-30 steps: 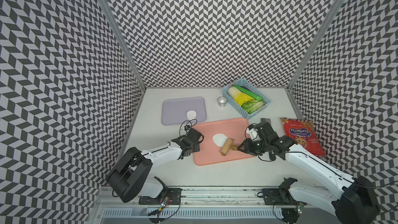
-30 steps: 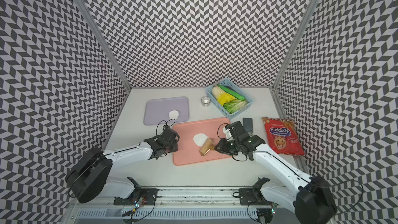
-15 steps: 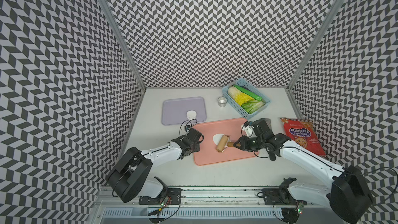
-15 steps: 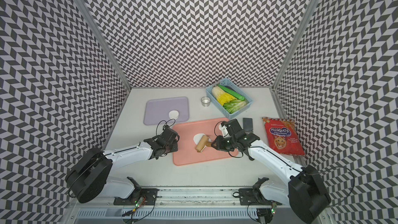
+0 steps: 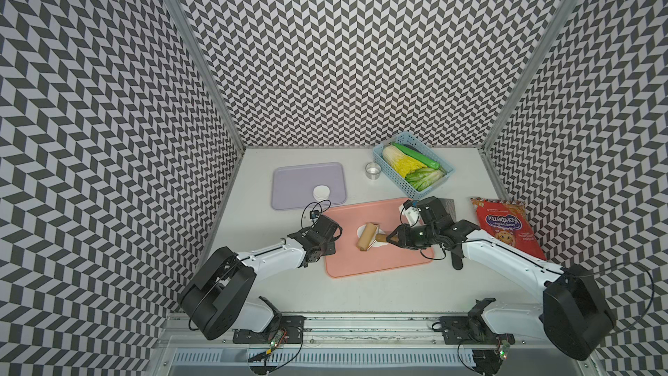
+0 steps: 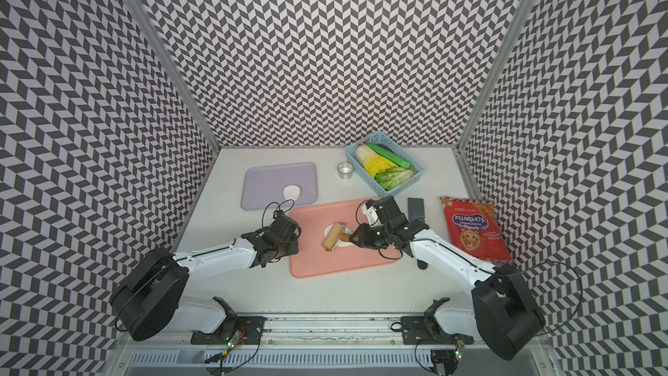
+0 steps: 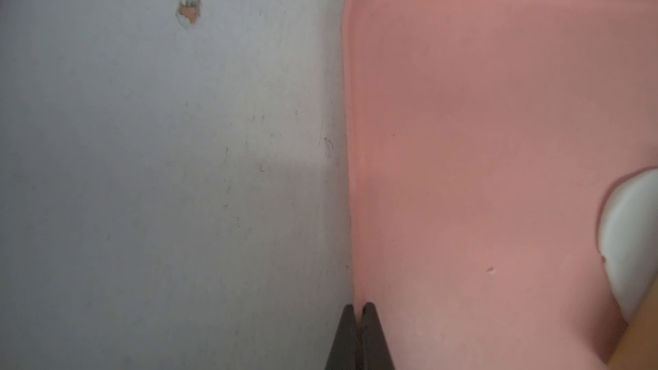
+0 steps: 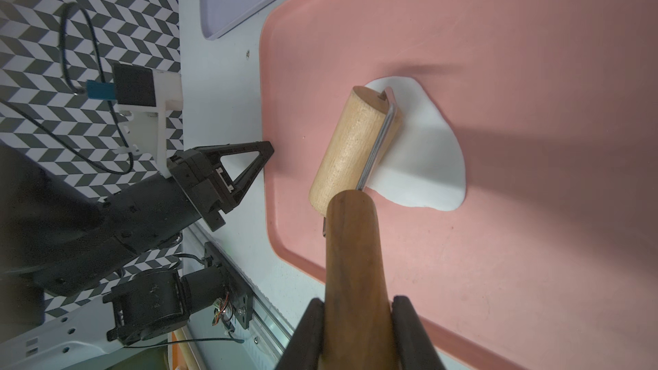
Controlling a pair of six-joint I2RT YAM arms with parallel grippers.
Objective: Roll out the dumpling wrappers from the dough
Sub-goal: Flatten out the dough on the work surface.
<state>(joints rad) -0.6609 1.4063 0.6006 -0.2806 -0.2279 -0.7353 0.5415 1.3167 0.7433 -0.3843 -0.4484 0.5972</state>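
Step in hand: flattening. The right gripper is clamped on the dark wooden handle of the roller, one jaw on each side of it. In both top views the pale drum lies across the 9 o'clock part of the dough, and the handle points to about 4 o'clock.

Dough: a single flat white sheet with a blobby outline, near the middle of the pink tray. The exposed part looks thin and smooth.

Left gripper: jaws together, pinching the pink tray's rim at its 9 o'clock edge. Judged to be steadying the tray against the rolling push.

Done: a small stack of round wrappers sits on the purple tray, at about 10 o'clock from the pink tray. The right wrist view shows several layers, but I cannot count them.

Left: this sheet is uncut. The metal cup, presumably the cutter, stands on the table at about 12 o'clock from the pink tray, away from both arms. Judgement: mid-task. The rolling has to be finished, then discs cut from the sheet and moved to the stack.
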